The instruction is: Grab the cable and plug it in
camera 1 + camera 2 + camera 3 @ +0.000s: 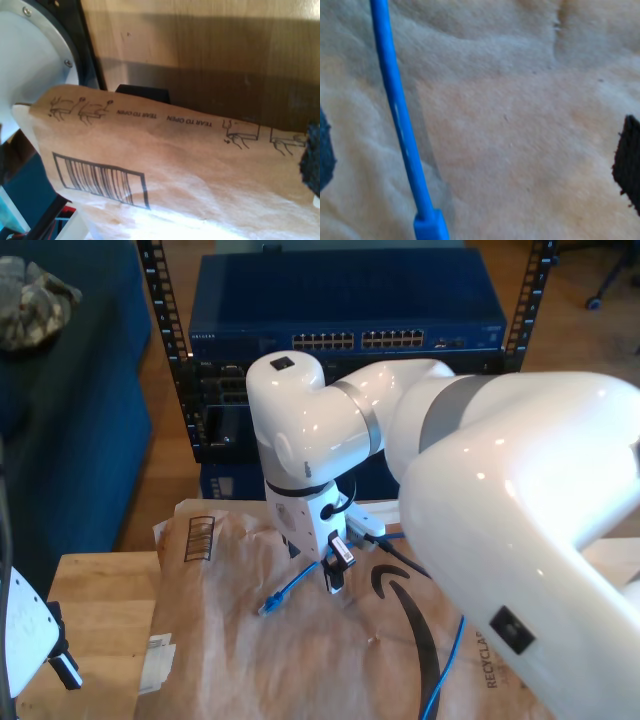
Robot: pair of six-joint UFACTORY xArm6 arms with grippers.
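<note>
The blue cable (293,587) lies on a brown paper envelope (300,660), its plug (268,608) pointing toward the exterior view's left. Another stretch of the cable (447,660) runs toward the front edge. My second gripper (334,578) hangs just above the envelope, right beside the cable. In the second wrist view it is open (475,160), with a dark finger (627,165) at each edge. The cable (400,125) and its plug (431,227) lie between them, close to one finger. My first gripper (160,165) looks open over the envelope's barcode end (102,180), one pad (312,160) showing.
A blue network switch (400,340) with rows of ports sits in a black rack behind the table. The big white arm (500,490) crosses the exterior view's right half. A white arm part with a dark tip (62,668) stands at that view's lower left, over the wooden table (100,590).
</note>
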